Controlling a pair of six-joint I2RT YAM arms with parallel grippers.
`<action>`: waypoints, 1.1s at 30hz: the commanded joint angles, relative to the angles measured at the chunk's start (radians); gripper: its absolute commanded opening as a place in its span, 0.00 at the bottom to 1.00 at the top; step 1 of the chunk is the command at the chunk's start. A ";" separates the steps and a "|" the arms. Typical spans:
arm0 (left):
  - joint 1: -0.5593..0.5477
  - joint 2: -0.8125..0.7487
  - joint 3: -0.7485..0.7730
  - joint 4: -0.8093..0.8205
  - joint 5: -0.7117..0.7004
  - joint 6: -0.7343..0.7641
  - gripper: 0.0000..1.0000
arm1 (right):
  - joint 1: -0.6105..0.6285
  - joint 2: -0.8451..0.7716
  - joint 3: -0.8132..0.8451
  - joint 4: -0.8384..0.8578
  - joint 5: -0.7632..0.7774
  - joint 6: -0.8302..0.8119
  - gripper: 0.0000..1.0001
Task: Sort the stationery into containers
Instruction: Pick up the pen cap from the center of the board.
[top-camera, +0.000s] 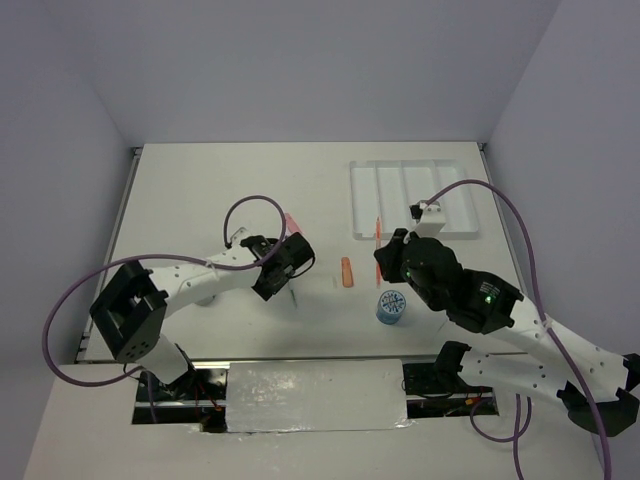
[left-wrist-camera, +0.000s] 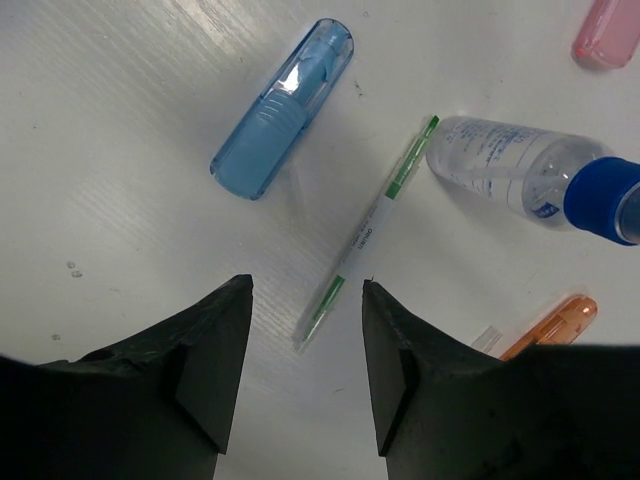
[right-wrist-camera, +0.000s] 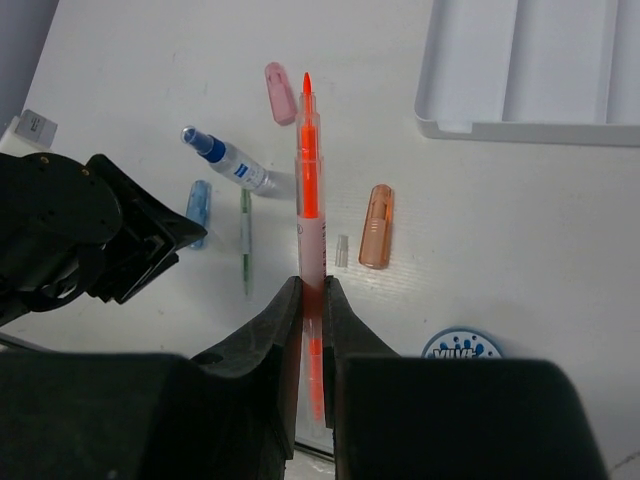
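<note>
Right now we see the right tool (right-wrist-camera: 311, 290) pressed onto an orange pen (right-wrist-camera: 308, 180), pinching its middle, tip pointing far. The pen is held above the counter (top-camera: 220, 190), near the near-left corner of the white tray (top-camera: 400, 195) and not in any compartment.

The left tool (left-wrist-camera: 305, 283) is spread wide, hanging over a thin white-and-green pen (left-wrist-camera: 365, 232) lying flat.

Round that pen:
- a blue capsule (left-wrist-camera: 283, 110)
- a clear bottle (left-wrist-camera: 520, 180) w/ a blue cap, its base just beside the pen's tip
- a pink capsule (left-wrist-camera: 608, 32) farther off

An orange capsule (right-wrist-camera: 377, 226) lies btw the two arms. A blue roll (top-camera: 391, 307) sits on the near side of the right tool.
</note>
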 joint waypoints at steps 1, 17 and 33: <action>-0.004 0.024 0.030 -0.053 -0.041 -0.074 0.59 | 0.006 -0.006 -0.010 0.028 -0.001 -0.017 0.00; 0.046 0.204 0.065 -0.028 -0.007 -0.059 0.57 | 0.004 0.015 -0.030 0.066 -0.049 -0.048 0.00; 0.063 0.273 0.047 0.006 0.050 -0.027 0.26 | 0.006 0.040 -0.030 0.095 -0.080 -0.063 0.00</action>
